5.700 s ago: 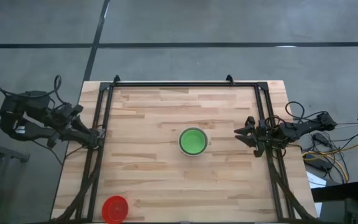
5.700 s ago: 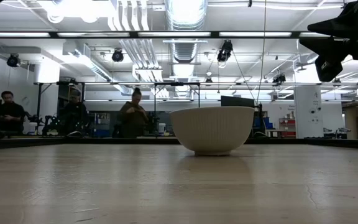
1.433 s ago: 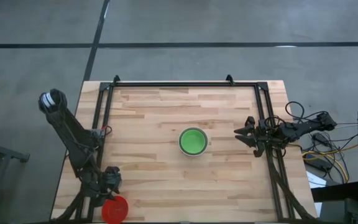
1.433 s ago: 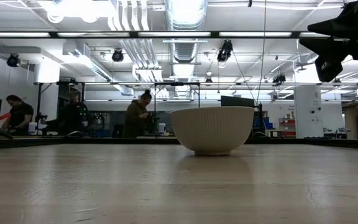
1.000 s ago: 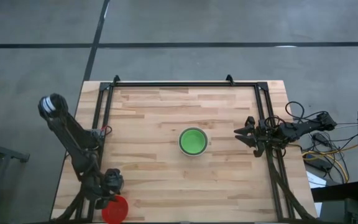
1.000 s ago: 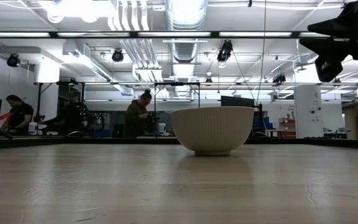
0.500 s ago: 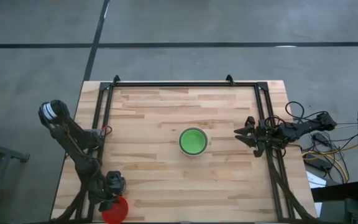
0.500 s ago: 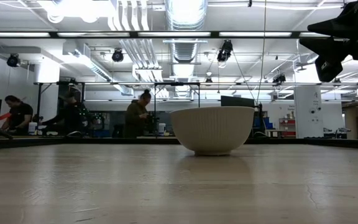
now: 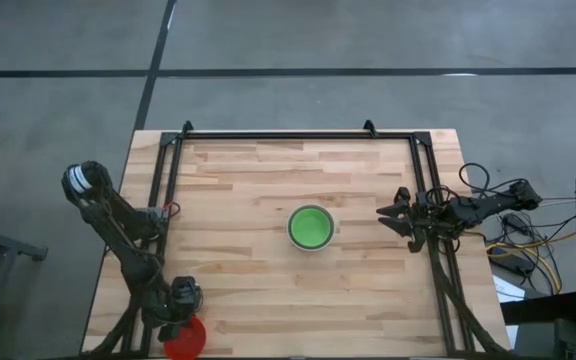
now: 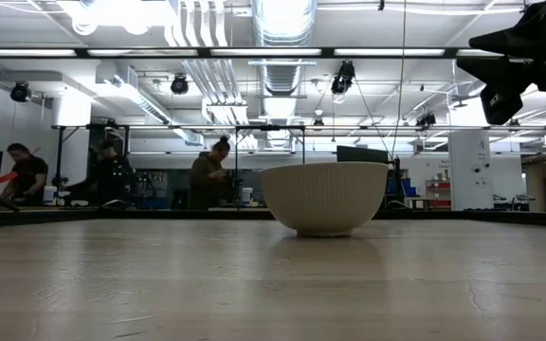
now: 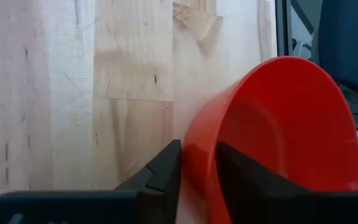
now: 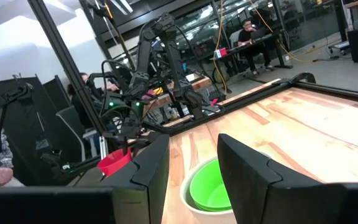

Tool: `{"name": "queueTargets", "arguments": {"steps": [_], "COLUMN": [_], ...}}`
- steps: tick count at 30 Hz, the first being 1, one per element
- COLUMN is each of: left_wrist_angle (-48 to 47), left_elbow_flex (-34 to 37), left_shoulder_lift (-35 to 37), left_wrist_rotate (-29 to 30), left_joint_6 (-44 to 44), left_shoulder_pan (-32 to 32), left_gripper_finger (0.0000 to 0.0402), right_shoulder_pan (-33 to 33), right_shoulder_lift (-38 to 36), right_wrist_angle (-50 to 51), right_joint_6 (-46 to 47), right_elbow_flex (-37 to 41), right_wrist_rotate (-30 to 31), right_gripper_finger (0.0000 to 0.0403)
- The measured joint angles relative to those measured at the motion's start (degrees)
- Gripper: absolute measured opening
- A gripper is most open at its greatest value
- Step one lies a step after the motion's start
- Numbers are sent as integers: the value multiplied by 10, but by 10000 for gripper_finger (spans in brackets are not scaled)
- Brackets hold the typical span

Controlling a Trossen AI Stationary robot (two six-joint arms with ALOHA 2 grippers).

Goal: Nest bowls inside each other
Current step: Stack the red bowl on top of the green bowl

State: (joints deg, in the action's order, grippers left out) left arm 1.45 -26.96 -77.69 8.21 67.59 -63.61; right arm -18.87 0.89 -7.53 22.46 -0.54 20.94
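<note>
Red bowl [image 11: 272, 137] being gripped at the bench's [image 9: 248, 200] near-left corner.
Left gripper [image 11: 196, 163] jaws straddle its glossy wall (one inside); right gripper [image 12: 191, 155] jaws part open, near the green-lined pale bowl [image 9: 311, 228].

Looked through every view and honestly there's no readable text anywhere: no labels, brand names, numbers or signs on anything on the table, and whatever's in the room behind it is too small to make out.
</note>
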Motion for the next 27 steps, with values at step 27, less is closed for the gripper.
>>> {"name": "queueTargets", "arguments": {"steps": [27], "left_wrist_angle": [-13], "left_elbow_flex": [-12], "left_shoulder_lift": [10], "left_wrist_rotate": [1], "left_joint_6": [-20], "left_shoulder_pan": [1], "left_gripper_finger": [4], "right_shoulder_pan": [0], "right_shoulder_lift": [0], "right_wrist_angle": [0], "right_joint_6": [0], "right_elbow_flex": [0], "right_wrist_rotate": [0], "right_gripper_finger": [132]}}
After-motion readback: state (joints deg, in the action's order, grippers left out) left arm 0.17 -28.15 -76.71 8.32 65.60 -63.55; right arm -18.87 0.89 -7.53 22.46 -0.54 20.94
